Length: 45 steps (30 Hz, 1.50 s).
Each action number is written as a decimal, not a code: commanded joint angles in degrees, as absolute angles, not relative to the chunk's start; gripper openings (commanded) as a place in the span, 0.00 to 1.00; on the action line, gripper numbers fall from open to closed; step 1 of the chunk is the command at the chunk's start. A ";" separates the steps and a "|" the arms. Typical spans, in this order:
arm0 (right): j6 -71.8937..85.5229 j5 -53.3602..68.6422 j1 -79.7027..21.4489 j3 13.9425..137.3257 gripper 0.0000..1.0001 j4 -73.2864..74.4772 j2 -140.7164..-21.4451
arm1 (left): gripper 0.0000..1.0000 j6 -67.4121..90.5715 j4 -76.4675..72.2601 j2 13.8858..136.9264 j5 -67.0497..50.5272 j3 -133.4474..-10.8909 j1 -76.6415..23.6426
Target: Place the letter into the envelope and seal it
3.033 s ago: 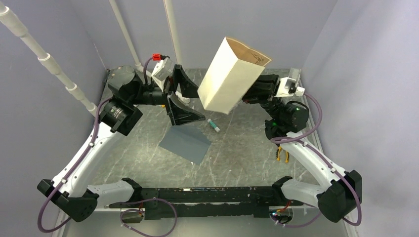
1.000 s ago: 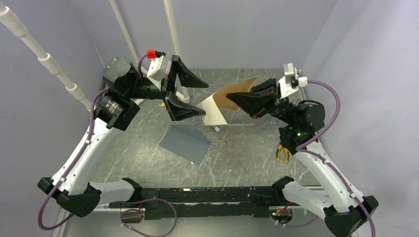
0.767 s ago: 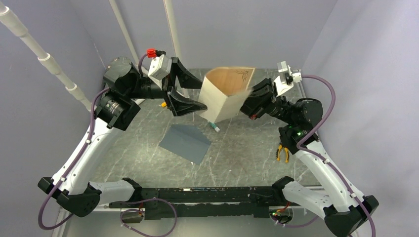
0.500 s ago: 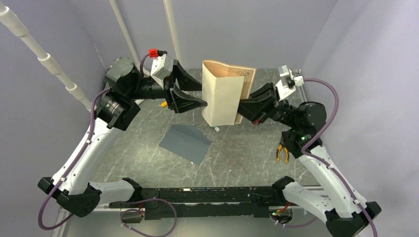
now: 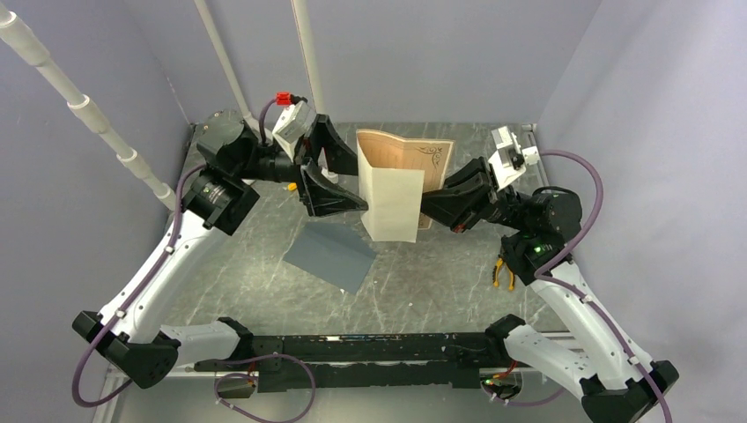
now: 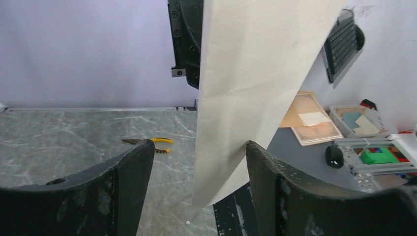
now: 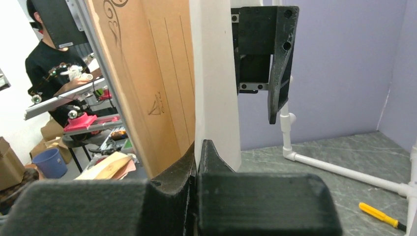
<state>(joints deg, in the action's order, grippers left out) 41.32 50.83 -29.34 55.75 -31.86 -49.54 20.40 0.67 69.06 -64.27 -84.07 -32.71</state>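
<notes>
The letter (image 5: 392, 189) is a folded sheet, tan with a dark border inside, pale cream outside. It is held upright in the air above the table's middle. My right gripper (image 5: 426, 208) is shut on its right edge; in the right wrist view the jaws (image 7: 196, 152) pinch the sheet (image 7: 162, 73). My left gripper (image 5: 345, 183) is open, its fingers either side of the letter's left edge; the left wrist view shows the cream sheet (image 6: 246, 88) between the spread fingers (image 6: 268, 162). The slate-grey envelope (image 5: 330, 254) lies flat on the table below.
Yellow-handled pliers (image 5: 504, 273) lie at the right under my right arm. A small yellow item (image 5: 290, 186) lies by my left arm. White pipes (image 5: 88, 115) run along the left and back walls.
The letter has swung from tilted to upright and opened wider. My right gripper still holds it. My left gripper has started closing around its left edge.
</notes>
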 commanded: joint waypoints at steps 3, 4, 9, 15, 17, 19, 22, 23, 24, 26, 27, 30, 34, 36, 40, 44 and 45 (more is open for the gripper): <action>45.35 53.92 -29.44 55.23 0.00 -41.57 -49.91 | 0.63 26.21 -6.76 67.30 -68.87 -83.82 -32.96; 45.70 53.96 -29.49 55.08 0.00 -42.27 -49.96 | 0.56 26.87 -7.53 67.42 -69.31 -83.70 -32.95; 45.22 53.99 -29.44 54.37 0.00 -44.12 -49.84 | 0.36 31.92 -12.84 67.64 -71.56 -82.53 -32.94; 44.86 54.46 -29.44 53.64 0.00 -47.03 -50.01 | 0.41 36.49 -17.79 67.42 -74.58 -81.90 -32.91; 44.99 54.66 -29.43 53.79 0.00 -47.54 -50.26 | 0.36 36.77 -18.12 67.33 -74.53 -81.56 -32.98; 45.11 54.59 -29.43 53.87 0.00 -47.95 -50.55 | 0.32 37.58 -19.20 67.31 -74.53 -81.16 -32.96; 45.00 54.66 -29.44 53.95 0.00 -48.07 -50.90 | 0.25 38.18 -19.83 67.64 -74.55 -81.11 -32.96; 44.89 54.67 -29.44 53.96 0.00 -48.00 -50.89 | 0.23 38.09 -19.60 67.74 -74.42 -81.19 -32.98; 44.77 54.65 -29.44 54.04 0.00 -47.87 -51.02 | 0.19 37.50 -19.02 67.82 -74.28 -81.30 -32.98; 44.42 54.67 -29.44 54.05 0.00 -47.37 -50.86 | 0.14 36.10 -17.26 67.88 -73.83 -81.67 -32.97; 44.08 54.67 -29.44 54.05 0.00 -46.71 -50.74 | 0.10 35.52 -16.54 67.88 -73.55 -81.69 -32.96; 41.98 54.14 -29.44 54.37 0.00 -42.40 -49.99 | 0.03 33.86 -14.74 67.52 -72.45 -81.54 -32.95; 26.93 53.03 -29.44 57.36 0.22 -23.27 -47.41 | 0.03 34.44 -14.98 67.88 -71.41 -81.28 -33.01; 19.23 49.56 -29.44 58.92 0.49 -12.96 -45.53 | 0.02 32.68 -11.69 68.05 -69.81 -82.00 -33.01; 12.74 38.41 -29.44 60.40 0.73 -1.73 -41.44 | 0.02 26.92 -2.62 67.77 -63.02 -83.26 -32.96; 12.62 24.31 -29.42 59.72 0.86 2.38 -37.92 | 0.02 22.43 4.51 67.92 -54.81 -83.94 -33.03; 12.87 20.56 -29.40 59.38 0.88 2.97 -37.24 | 0.03 22.00 5.72 68.08 -53.41 -84.18 -33.04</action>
